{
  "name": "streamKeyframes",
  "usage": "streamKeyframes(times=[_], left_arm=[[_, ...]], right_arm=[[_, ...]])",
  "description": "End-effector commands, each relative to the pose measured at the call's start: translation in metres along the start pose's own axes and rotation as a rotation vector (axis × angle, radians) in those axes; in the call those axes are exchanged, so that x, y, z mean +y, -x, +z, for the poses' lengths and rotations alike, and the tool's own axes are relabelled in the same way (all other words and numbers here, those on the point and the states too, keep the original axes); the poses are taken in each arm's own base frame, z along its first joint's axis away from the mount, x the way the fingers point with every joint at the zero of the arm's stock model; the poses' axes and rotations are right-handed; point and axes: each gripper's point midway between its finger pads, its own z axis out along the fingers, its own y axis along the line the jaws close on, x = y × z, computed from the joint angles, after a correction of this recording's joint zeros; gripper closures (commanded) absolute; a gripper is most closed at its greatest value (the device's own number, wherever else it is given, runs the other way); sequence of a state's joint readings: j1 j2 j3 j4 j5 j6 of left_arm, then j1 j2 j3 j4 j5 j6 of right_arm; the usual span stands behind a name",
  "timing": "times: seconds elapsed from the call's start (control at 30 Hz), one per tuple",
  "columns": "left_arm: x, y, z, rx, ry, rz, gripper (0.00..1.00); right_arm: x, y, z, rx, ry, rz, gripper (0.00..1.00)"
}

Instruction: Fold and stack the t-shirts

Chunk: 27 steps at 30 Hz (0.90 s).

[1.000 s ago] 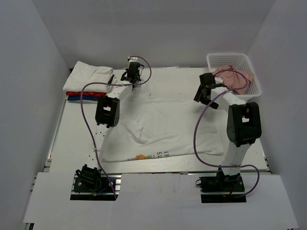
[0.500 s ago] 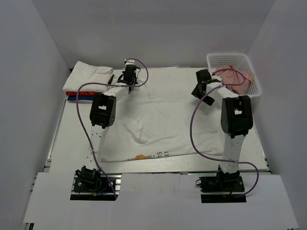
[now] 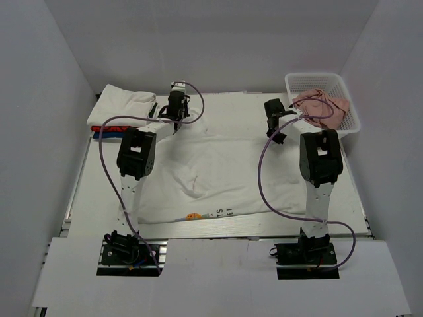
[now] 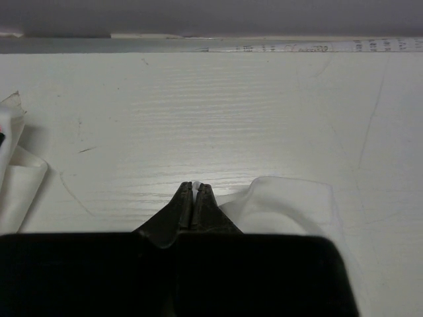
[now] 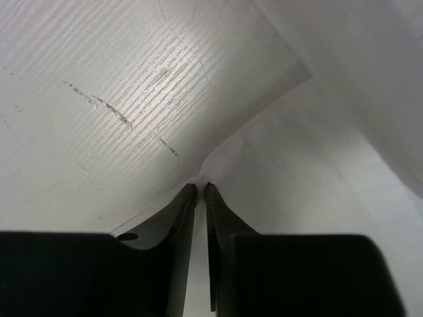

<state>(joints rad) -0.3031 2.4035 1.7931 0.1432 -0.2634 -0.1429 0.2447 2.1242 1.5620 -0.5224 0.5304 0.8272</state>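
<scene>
Left pincer point(image 4: 196, 188) pinches the white t-shirt point(image 3: 225, 172) and right pincer is closing on it, cloth barely visible between their tips

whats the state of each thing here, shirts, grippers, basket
printed white t-shirt: spread out, wrinkled, not folded
left gripper: shut on its far edge
right gripper: closing on its far edge
plain white t-shirt: folded, tops stack
red t-shirt: folded, beneath it
blue t-shirt: folded, lowest visible
basket: holds crumpled pink cloth
</scene>
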Motion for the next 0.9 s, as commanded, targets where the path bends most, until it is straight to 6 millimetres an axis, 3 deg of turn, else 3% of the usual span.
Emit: streamKeyframes(times=[0.0,0.03,0.1,0.13,0.2,0.23,0.4,0.43,0.47,0.5,0.53,0.57,0.6,0.67,0.7,0.73,0.8,0.83,0.87], left_arm=[[-0.012,0.069,-0.030,-0.137,-0.083,-0.013,1.00],[-0.010,0.063,-0.033,-0.130,-0.082,-0.011,1.00],[-0.009,0.086,-0.049,-0.187,-0.090,-0.025,1.00],[-0.006,0.073,-0.055,-0.172,-0.088,-0.021,1.00],[-0.003,0.101,-0.079,-0.248,-0.098,-0.039,1.00],[-0.003,0.090,-0.087,-0.231,-0.092,-0.034,1.00],[0.011,0.089,-0.133,-0.236,-0.061,-0.068,1.00],[0.015,0.065,-0.140,-0.183,-0.056,-0.091,1.00],[0.018,0.077,-0.159,-0.211,-0.063,-0.119,1.00],[0.017,0.048,-0.169,-0.158,-0.077,-0.122,1.00],[0.017,0.042,-0.178,-0.148,-0.091,-0.132,1.00],[0.018,0.051,-0.195,-0.172,-0.110,-0.164,1.00],[0.018,0.031,-0.203,-0.129,-0.133,-0.165,1.00],[0.017,0.023,-0.219,-0.102,-0.140,-0.186,1.00],[0.018,0.007,-0.227,-0.057,-0.128,-0.183,1.00],[0.022,0.018,-0.242,-0.083,-0.126,-0.204,1.00],[0.024,0.009,-0.259,-0.070,-0.134,-0.232,1.00],[0.025,0.020,-0.276,-0.099,-0.152,-0.252,1.00],[0.022,0.012,-0.286,-0.086,-0.170,-0.276,1.00]], right_arm=[[-0.003,0.009,0.000,-0.034,-0.031,0.016,0.83],[-0.002,0.010,-0.002,-0.036,-0.026,-0.001,0.85],[0.003,0.017,-0.010,-0.062,0.001,-0.022,1.00],[0.002,0.015,-0.011,-0.063,0.003,-0.032,1.00],[0.008,0.021,-0.017,-0.088,0.028,-0.052,1.00],[0.006,0.026,-0.023,-0.097,0.035,-0.048,1.00],[0.009,0.022,-0.039,-0.138,0.081,-0.087,1.00],[0.016,0.033,-0.053,-0.180,0.124,-0.065,1.00],[0.010,0.026,-0.051,-0.173,0.115,-0.079,1.00],[0.005,0.020,-0.055,-0.176,0.115,-0.088,1.00],[0.007,0.027,-0.062,-0.206,0.142,-0.070,1.00],[-0.001,0.017,-0.063,-0.197,0.139,-0.081,1.00],[-0.003,0.015,-0.065,-0.201,0.143,-0.082,1.00],[-0.009,0.016,-0.073,-0.225,0.163,-0.075,1.00],[-0.007,0.017,-0.077,-0.235,0.174,-0.073,1.00],[-0.010,0.016,-0.078,-0.235,0.169,-0.076,1.00],[-0.018,0.017,-0.085,-0.249,0.165,-0.072,1.00],[-0.022,0.017,-0.087,-0.250,0.165,-0.072,1.00],[-0.022,0.020,-0.090,-0.259,0.175,-0.064,1.00]])
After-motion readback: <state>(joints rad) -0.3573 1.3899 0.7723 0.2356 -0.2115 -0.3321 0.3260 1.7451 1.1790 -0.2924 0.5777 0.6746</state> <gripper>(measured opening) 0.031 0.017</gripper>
